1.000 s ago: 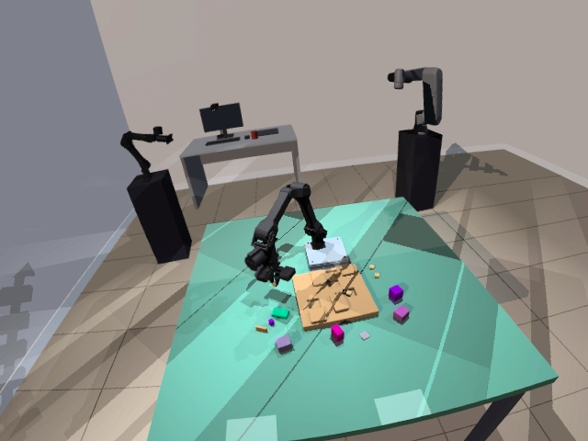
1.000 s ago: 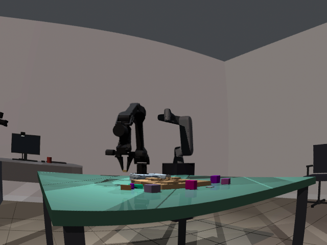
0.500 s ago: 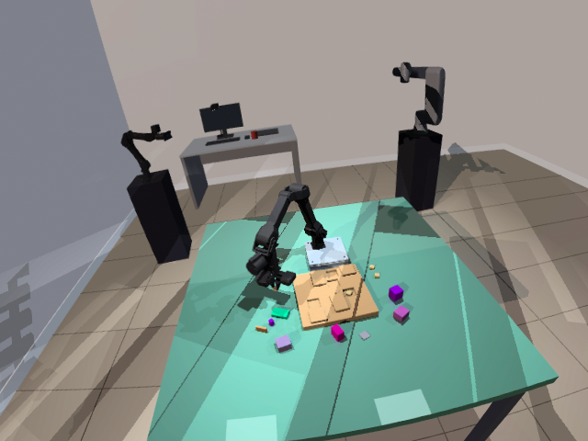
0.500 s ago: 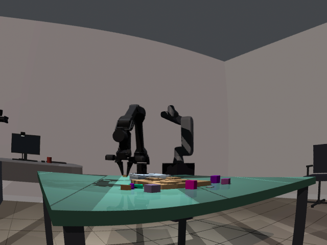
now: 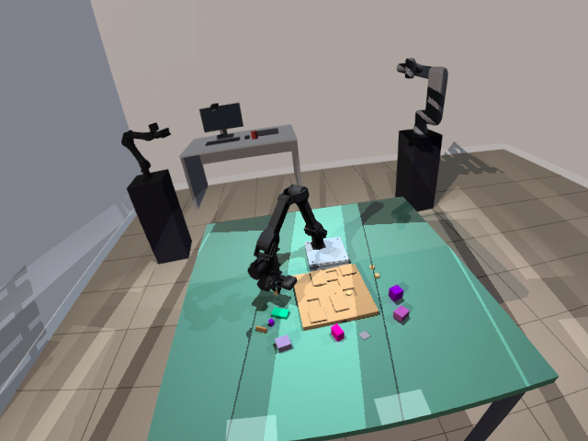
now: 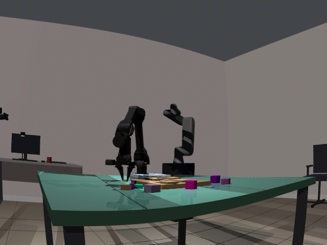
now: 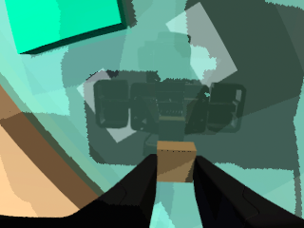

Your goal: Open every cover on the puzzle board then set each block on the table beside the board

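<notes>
My gripper (image 5: 277,291) (image 6: 125,179) (image 7: 175,161) is shut on a small tan block (image 7: 176,168), low over the table left of the board; whether the block touches the table I cannot tell. The puzzle board (image 5: 365,304) (image 7: 16,178) has raised covers and recesses; a pale yellow piece (image 5: 348,292) shows at one well. On the table lie a green block (image 5: 280,312) (image 7: 66,24), a small purple block (image 5: 271,322), an orange-brown block (image 5: 261,329) (image 6: 125,187), a lavender block (image 5: 283,343) (image 6: 152,188) and a magenta block (image 5: 337,332) (image 6: 191,184).
Right of the board lie a purple cube (image 5: 395,292) (image 6: 215,178), a pink-violet block (image 5: 401,313) (image 6: 226,180) and two small tan pieces (image 5: 371,266) (image 5: 377,275). A thin grey piece (image 5: 365,335) lies in front. The arm's pale base plate (image 5: 332,256) stands behind the board.
</notes>
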Action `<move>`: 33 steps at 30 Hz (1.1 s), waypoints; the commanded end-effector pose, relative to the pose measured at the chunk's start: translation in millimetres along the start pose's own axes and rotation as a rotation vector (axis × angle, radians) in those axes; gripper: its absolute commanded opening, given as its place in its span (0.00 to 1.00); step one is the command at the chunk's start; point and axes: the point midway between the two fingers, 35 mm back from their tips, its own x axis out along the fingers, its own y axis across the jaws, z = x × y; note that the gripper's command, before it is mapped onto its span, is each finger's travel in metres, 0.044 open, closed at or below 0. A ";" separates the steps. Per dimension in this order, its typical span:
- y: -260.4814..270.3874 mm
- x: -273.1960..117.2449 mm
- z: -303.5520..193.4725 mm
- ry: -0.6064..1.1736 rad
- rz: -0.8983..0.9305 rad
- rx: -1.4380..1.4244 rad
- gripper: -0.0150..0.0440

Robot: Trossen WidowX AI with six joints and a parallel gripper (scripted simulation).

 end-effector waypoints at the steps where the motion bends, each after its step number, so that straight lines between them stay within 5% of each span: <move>1: -0.1 6.7 -1.0 0.001 -0.001 -0.006 0.39; 12: 0.1 21.5 -3.5 0.001 -0.001 -0.006 0.39; 26: 0.2 16.5 -2.8 0.002 0.000 0.000 1.00; 33: 0.0 -4.8 -0.9 0.001 0.000 -0.002 1.00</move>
